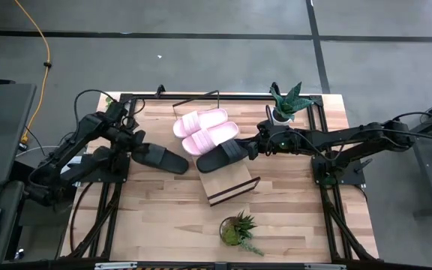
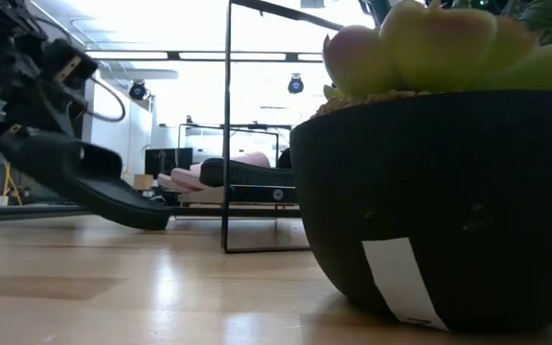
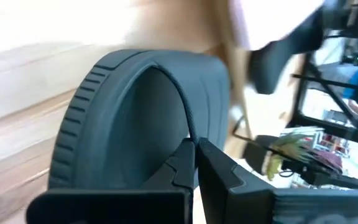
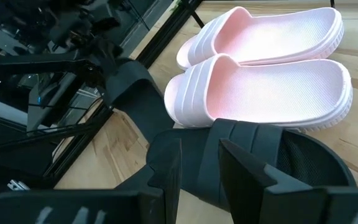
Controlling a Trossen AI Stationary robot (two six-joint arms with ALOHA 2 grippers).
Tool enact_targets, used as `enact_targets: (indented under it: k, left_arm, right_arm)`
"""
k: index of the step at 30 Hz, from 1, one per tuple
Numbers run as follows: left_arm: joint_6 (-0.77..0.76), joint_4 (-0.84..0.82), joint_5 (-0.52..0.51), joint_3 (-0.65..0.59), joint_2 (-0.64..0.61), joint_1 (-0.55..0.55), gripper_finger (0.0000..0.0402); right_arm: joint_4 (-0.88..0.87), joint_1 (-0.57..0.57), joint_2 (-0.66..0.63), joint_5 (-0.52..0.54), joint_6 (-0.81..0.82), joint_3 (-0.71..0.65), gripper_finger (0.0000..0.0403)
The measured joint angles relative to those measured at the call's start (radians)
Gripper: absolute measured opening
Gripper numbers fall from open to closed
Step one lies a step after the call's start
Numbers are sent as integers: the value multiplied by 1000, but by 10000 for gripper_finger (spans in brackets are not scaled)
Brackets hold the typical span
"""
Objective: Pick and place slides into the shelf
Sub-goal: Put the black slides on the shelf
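Observation:
Two pale pink slides [image 1: 205, 129] lie side by side on the slanted wooden shelf [image 1: 229, 184]. A black slide [image 1: 220, 157] lies next to them at the shelf board, with my right gripper [image 1: 252, 147] part open above it. On the table's left, my left gripper [image 1: 136, 145] is shut on the second black slide [image 1: 163, 158]. In the low view this slide [image 2: 75, 177] slants down from the gripper, and its low end [image 2: 151, 220] is at the tabletop. My left gripper pinches the edge of the slide's arched strap [image 3: 188, 134] between its two shut fingers. It comes from the table's left, slanting down. The slide hangs tilted, its held end raised and its other end low by the table. My right gripper is above the black slide's wide strap [image 4: 201, 146], its two fingers [image 4: 166, 168] apart and empty. It comes from the table's right, slanting slightly down. The slide [image 4: 303, 162] lies level beside the nearer pink slide [image 4: 260, 90]; whether it rests on the board I cannot tell.
A potted plant [image 1: 287, 103] stands at the far right by my right arm. A second plant [image 1: 238, 229] stands near the front edge and fills the low view's right as a dark pot [image 2: 429, 211]. The shelf's thin wire frame [image 1: 198, 99] rises behind the pink slides.

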Motion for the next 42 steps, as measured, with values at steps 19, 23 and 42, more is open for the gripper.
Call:
enact_targets:
  k: [19, 23, 42]
  left_arm:
    - [5, -112, 4, 449, -17, 0, 0]
    - [4, -156, 3, 546, -17, 0, 0]
    - [-74, -177, 110, 809, -17, 0, 0]
  right_arm:
    - [37, 0, 0, -61, -1, 0, 96]
    - [94, 0, 0, -106, -21, 0, 96]
    - [469, 0, 20, -259, 59, 0, 188]
